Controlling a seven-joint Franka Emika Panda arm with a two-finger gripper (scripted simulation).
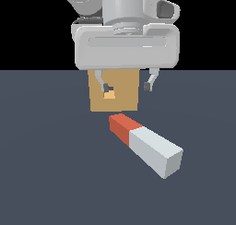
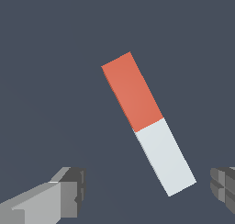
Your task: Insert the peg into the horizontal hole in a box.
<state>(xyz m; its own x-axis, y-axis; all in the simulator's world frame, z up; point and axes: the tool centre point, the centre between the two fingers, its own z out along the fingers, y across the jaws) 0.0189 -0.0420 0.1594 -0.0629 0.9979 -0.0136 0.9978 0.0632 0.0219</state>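
The peg (image 1: 145,145) lies flat on the dark floor, its red-orange end toward the box and its white part nearer the camera. The wrist view looks down on the peg (image 2: 148,123), which runs aslant. The tan box (image 1: 120,94) stands behind it, partly hidden by the hand, and its small square hole (image 1: 109,95) shows beside one finger. My gripper (image 1: 126,86) hangs above the floor in front of the box, open and empty, with one fingertip (image 2: 73,191) on either side of the peg's white end and well apart from it.
Only the flat dark grey floor (image 1: 46,173) surrounds the peg and the box. The arm's grey hand body (image 1: 126,44) fills the upper middle of the exterior view and covers the box's top.
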